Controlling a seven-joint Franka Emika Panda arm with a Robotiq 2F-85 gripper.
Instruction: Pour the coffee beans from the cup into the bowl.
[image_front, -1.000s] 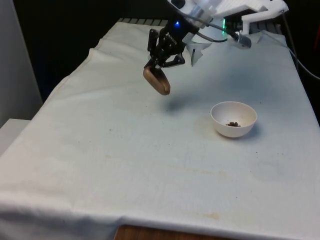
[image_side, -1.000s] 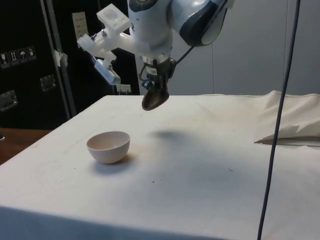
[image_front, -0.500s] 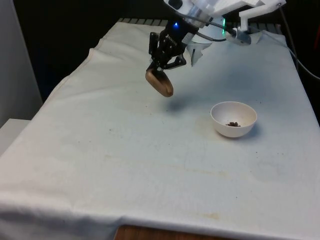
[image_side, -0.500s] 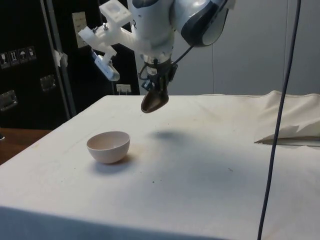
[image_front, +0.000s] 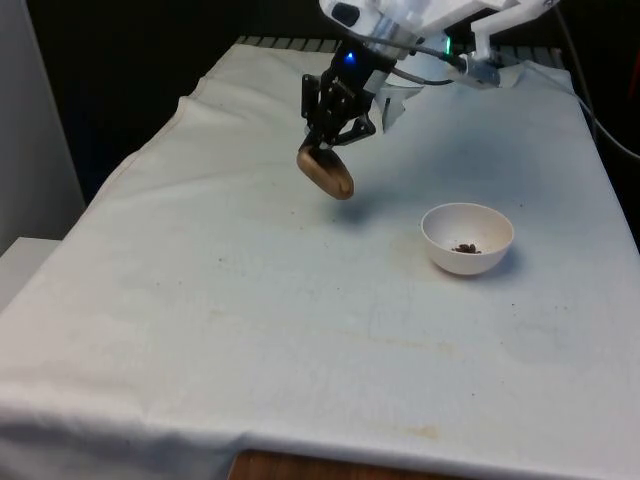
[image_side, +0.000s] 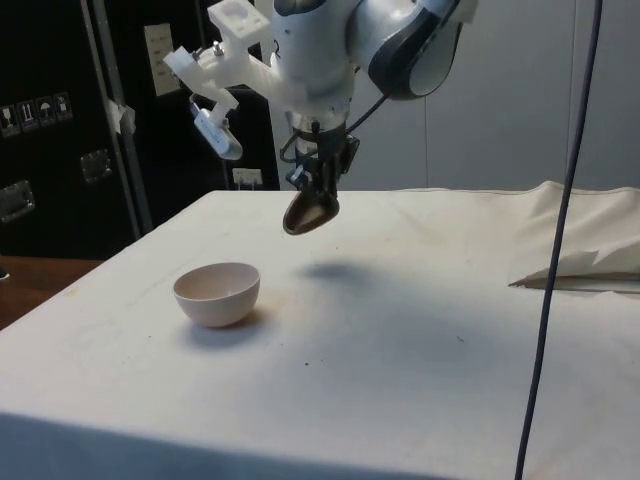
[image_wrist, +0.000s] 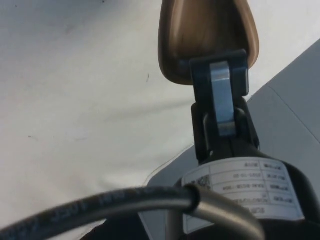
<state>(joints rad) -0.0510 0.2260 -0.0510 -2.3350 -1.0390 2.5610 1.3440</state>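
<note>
A small brown, smooth-walled cup (image_front: 327, 172) is held clamped in the black two-finger claw (image_front: 331, 140), well above the white cloth-covered table (image_front: 250, 300). In the front view the cup is seen tilted, its rounded body hanging below the fingers and leaning toward the front view's right. A white, round ceramic bowl (image_front: 467, 238) is seen standing on the cloth, well apart from the cup, toward the front view's right and nearer that camera. A small cluster of dark coffee beans (image_front: 464, 248) is shown at the bottom of the bowl in this view.

In the side view the bowl (image_side: 217, 293) is seen only from outside, so that its contents are hidden by its wall. There the cup (image_side: 309, 211) and the claw (image_side: 321, 187) are shown high over the table (image_side: 400, 340), beyond the bowl, with a soft shadow cast on the cloth beneath.

In the wrist view the glossy brown wall of the cup (image_wrist: 207, 37) is seen close up, pressed by a black finger with a metal pad (image_wrist: 220, 95). Whether beans are left in the cup cannot be told from any view.
</note>
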